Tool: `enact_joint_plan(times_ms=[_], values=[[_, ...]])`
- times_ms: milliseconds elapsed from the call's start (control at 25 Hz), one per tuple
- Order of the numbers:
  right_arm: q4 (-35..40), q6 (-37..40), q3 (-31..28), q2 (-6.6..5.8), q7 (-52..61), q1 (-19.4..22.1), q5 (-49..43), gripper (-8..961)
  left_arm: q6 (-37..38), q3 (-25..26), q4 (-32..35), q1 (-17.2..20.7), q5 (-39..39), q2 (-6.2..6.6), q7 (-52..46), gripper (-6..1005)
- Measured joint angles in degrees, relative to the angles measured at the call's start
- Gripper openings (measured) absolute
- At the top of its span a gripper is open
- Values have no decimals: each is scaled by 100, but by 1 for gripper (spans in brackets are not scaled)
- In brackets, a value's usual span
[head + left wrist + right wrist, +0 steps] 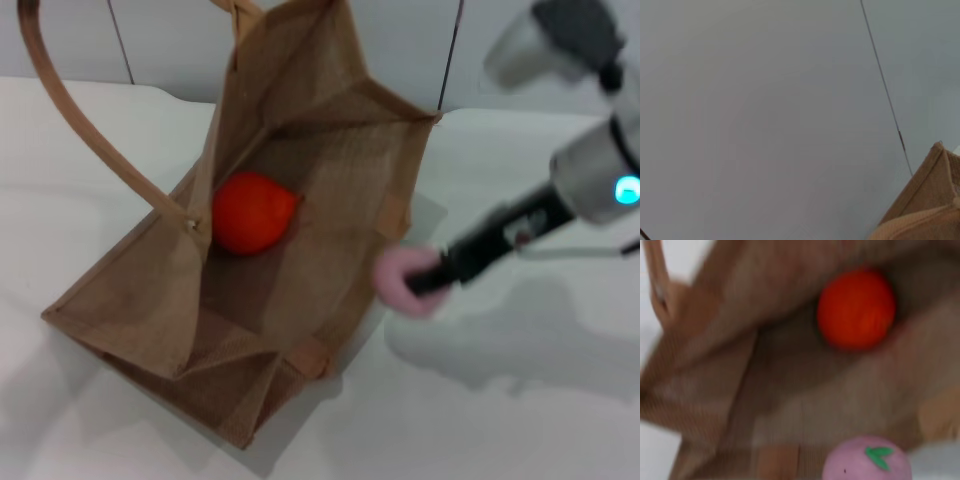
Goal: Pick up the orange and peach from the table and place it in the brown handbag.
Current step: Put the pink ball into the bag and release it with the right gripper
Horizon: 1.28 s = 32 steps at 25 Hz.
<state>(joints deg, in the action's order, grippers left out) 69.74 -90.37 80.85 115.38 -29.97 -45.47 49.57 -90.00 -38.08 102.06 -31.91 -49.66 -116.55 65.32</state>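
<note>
The brown handbag (300, 180) lies open on its side on the white table, its mouth facing right. The orange (252, 212) lies inside it on the bottom; it also shows in the right wrist view (856, 308). My right gripper (425, 280) is shut on the pale pink peach (403, 280) and holds it just outside the bag's right rim, above the table. In the right wrist view the peach (867, 460) with its green leaf sits close below the camera, with the bag's inside (790, 390) beyond. The left gripper is out of view; its wrist view shows only a corner of the bag (925, 200).
A long loop handle (80, 120) rises at the bag's left side. A grey panelled wall (400, 40) stands behind the table. The white table (520, 400) extends to the right of and in front of the bag.
</note>
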Motion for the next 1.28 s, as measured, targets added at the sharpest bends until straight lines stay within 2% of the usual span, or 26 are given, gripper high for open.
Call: enact_joint_plan(times_ms=[160,280,600,920,1280], values=[[395,20,-105,32,0,-145,59,371,0,-173,-49,-51,-6,-7,-7,202],[407,360,-67,42,-4,-169,86,370,38,-445,-115,-125,-40,-18,-49,203],[-527,1611,-45,46,-470,-473,425,369,242,-1205,-79,-134,-78,-26,-362,205],[-1534,2318,-87,36,-1193,-694,816,369,272,-1253,368,-110,-394,-22,-506,207],[-2315,2681,-39,46,-1633,-956,1064,364,240,-1218,812,8,-443,-17,-692,209]])
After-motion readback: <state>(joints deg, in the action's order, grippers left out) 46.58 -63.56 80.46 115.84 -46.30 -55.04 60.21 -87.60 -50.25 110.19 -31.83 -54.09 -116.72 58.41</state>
